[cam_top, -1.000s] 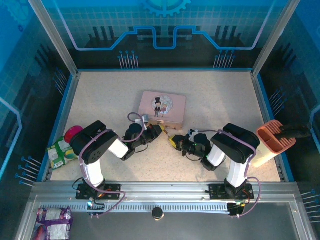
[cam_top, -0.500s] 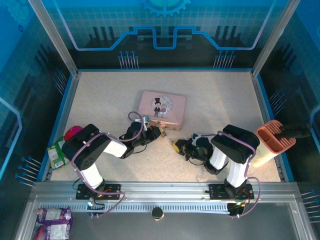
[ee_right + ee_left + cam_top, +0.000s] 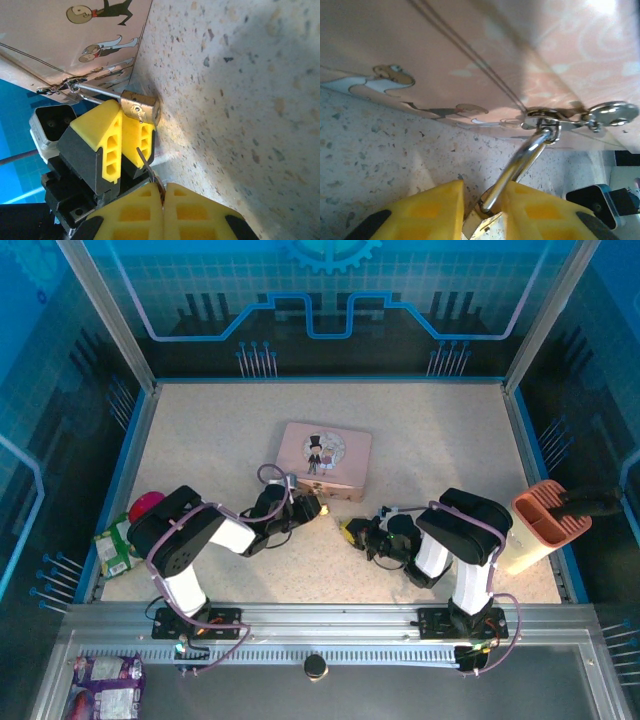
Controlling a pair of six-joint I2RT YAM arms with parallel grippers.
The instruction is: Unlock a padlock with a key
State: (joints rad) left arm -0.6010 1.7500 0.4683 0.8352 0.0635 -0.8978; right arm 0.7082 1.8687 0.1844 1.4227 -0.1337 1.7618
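From above, your left gripper [image 3: 313, 508] sits at the pink rectangular tin's [image 3: 325, 458] front edge, with your right gripper [image 3: 352, 531] near it.

Left wrist: your yellow fingers [image 3: 427, 207] are open around the small brass padlock [image 3: 479, 226], and its silver shackle [image 3: 520, 162] is hooked through the tin's hasp [image 3: 542, 120].

Right wrist: the right gripper is pinched tight on the thin dark grey key [image 3: 146, 164], whose tip is near the padlock.

The padlock [image 3: 140, 108] hangs on the tin's [image 3: 325, 460] near side, within the left gripper [image 3: 482, 206]. The key [image 3: 147, 167] lies just right of it.
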